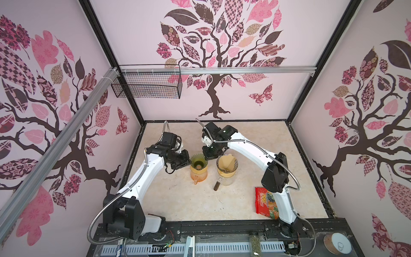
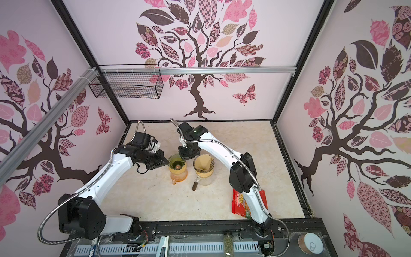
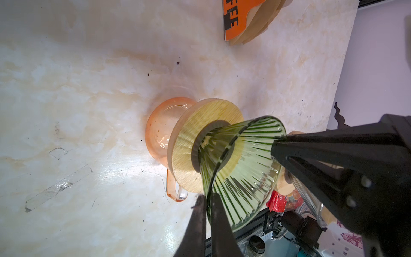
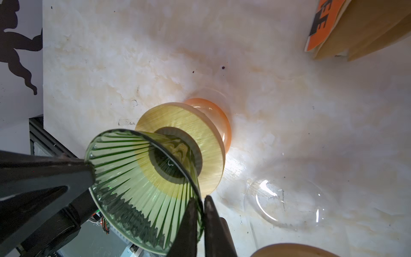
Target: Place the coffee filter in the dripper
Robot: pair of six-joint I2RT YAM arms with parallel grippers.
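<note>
Stack of coffee filters (image 3: 264, 22): thin brown paper cones, near weightless, limp, quick to crease, and the sheets likely cling together. It stands upright in an orange pack (image 3: 235, 17) on the table (image 3: 89, 89), well apart from the dripper. Both top views hide it, so I can't say which table edge it is near. I'd pinch one sheet lightly at its free top edge or seam and peel it off, without crushing the cone.

Target, I judge, is the green glass dripper (image 1: 198, 163). It is empty and stands upright on a wooden collar (image 3: 193, 142) over the orange carafe (image 1: 198, 177), mid-table. The glass is stiff, slick and breakable.

My left gripper (image 3: 206, 197) is clamped on its rim, one finger inside and one outside. My right gripper (image 4: 200, 199) pinches the rim the same way at another spot, so neither is free for paper yet.

Just beside it, the clear dripper (image 1: 233, 165) on the clear carafe (image 1: 226, 181) already holds a seated filter (image 1: 226, 162).

The left arm rises from the front-left corner, elbow bent, wrist level. The right arm arches from the front-right corner, forearm passing behind the clear dripper, wrist tipped down.
</note>
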